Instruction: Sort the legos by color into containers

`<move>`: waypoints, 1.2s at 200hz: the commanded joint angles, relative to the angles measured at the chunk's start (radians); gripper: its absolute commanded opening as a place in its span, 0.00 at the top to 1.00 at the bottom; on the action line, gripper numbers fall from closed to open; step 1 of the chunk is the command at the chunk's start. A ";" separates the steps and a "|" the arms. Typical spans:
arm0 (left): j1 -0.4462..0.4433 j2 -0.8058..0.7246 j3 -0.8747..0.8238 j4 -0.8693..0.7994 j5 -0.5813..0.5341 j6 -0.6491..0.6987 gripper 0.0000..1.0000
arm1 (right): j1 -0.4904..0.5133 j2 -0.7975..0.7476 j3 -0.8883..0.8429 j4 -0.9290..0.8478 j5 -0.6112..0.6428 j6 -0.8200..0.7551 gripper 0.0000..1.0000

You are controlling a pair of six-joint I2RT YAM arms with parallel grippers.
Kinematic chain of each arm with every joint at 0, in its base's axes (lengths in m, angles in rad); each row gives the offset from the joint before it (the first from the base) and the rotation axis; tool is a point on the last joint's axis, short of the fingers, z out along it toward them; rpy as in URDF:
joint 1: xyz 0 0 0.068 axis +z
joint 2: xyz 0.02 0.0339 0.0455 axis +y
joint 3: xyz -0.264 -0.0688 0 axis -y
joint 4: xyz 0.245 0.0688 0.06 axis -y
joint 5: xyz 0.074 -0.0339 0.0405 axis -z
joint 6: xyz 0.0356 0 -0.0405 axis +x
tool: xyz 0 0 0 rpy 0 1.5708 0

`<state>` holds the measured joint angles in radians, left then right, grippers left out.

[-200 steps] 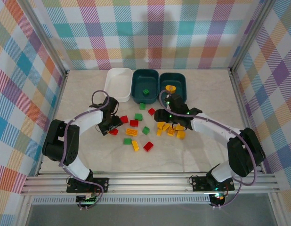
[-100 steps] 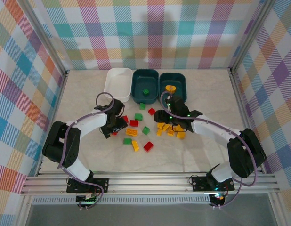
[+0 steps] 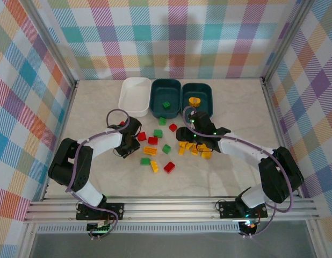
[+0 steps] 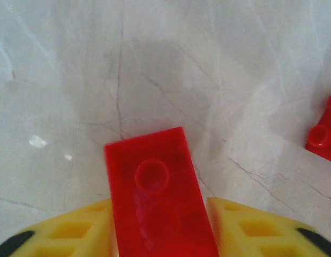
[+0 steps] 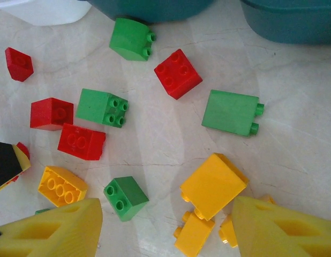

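My left gripper (image 3: 129, 147) sits low over the table left of the pile. In the left wrist view its yellow fingers (image 4: 64, 233) press both sides of a red lego (image 4: 155, 198). My right gripper (image 5: 165, 235) hangs open above the yellow legos (image 3: 194, 148), with a yellow lego (image 5: 213, 184) and a green one (image 5: 125, 198) between its fingers. Loose red (image 3: 152, 140), green (image 3: 166, 148) and yellow (image 3: 150, 151) legos lie between the arms. At the back stand three containers: a white bin (image 3: 125, 99), a teal bin (image 3: 158, 88) with a green lego (image 3: 166, 105), and a teal bin (image 3: 207, 91) with a yellow lego (image 3: 194, 100).
Aluminium posts and checked walls close in the table on three sides. A red lego (image 3: 169, 166) and a yellow one (image 3: 154, 166) lie nearest the front. Bare marble stretches to the left of my left arm and to the right of my right arm.
The left gripper stayed over the small red lego and closed on it. The right gripper edged slightly toward the yellow cluster.
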<state>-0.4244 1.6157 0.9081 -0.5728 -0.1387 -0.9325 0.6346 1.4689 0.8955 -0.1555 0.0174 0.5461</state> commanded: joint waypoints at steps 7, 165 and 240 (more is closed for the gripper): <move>-0.002 -0.007 0.027 -0.010 -0.063 0.006 0.67 | 0.009 0.001 -0.021 0.038 0.004 0.005 0.35; 0.237 0.501 1.017 -0.199 0.100 0.399 0.72 | 0.011 -0.103 -0.132 0.106 0.264 0.049 0.35; 0.239 0.536 1.117 -0.126 0.260 0.460 0.16 | 0.009 -0.090 -0.108 0.069 0.333 0.050 0.23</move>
<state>-0.1810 2.2223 2.0167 -0.7269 0.0380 -0.5056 0.6411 1.3811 0.7757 -0.0727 0.2916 0.5911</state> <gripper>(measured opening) 0.735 0.750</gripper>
